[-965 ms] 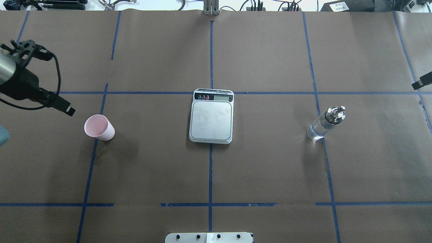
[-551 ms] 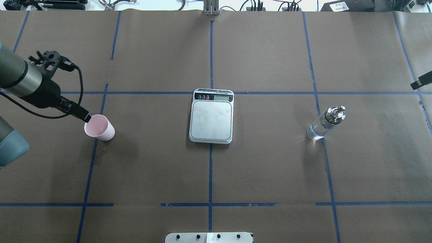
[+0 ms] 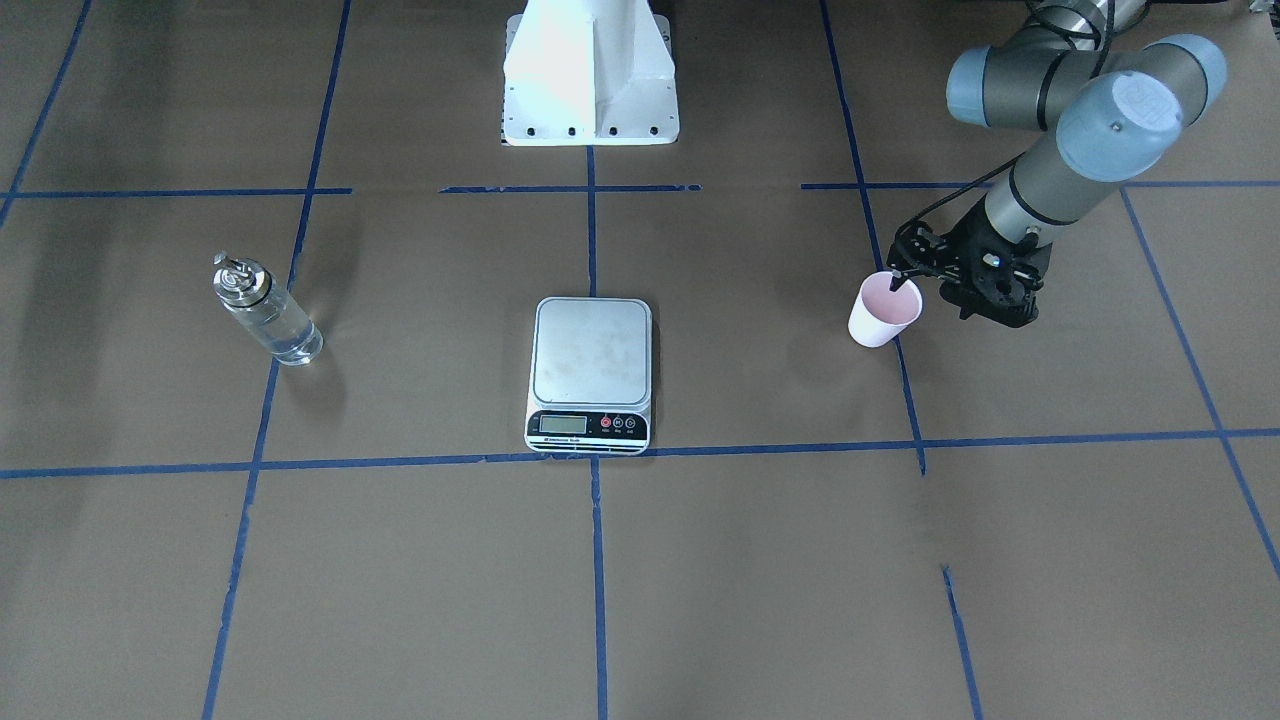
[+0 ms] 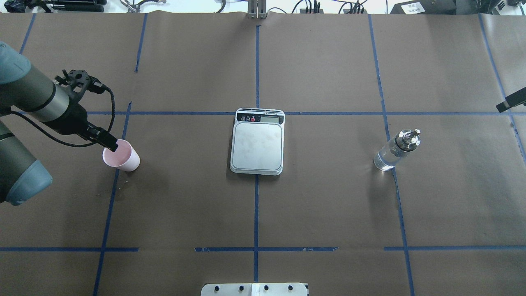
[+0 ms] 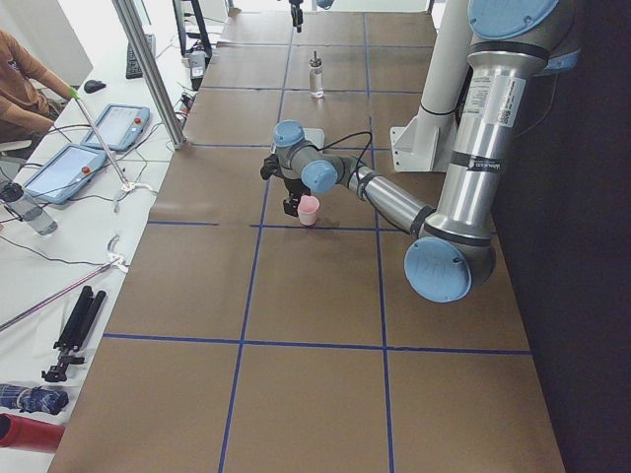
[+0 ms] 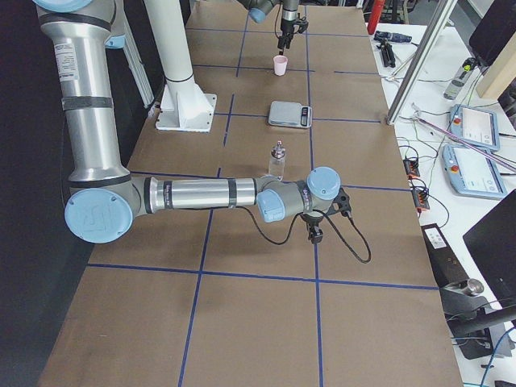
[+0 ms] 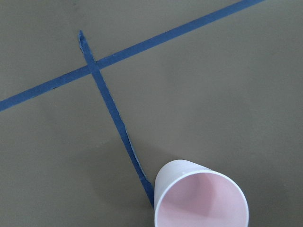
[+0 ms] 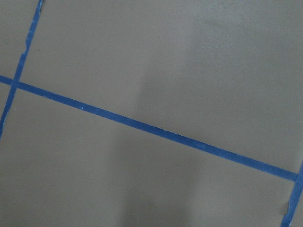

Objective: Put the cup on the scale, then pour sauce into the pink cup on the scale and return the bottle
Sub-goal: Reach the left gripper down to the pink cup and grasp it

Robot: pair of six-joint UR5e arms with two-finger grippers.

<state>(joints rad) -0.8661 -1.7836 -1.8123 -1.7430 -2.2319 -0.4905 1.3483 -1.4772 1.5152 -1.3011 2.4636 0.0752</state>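
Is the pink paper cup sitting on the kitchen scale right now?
No, the pink paper cup stands on the brown table cover well apart from the kitchen scale.

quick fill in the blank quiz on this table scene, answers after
1. The cup is coloured ____.
2. The gripper at the cup's rim belongs to the robot's ____ arm.
3. The scale has ____ standing on its platform.
4. The bottle stands ____ on the table, far from both grippers.

Missing words: pink; left; nothing; upright
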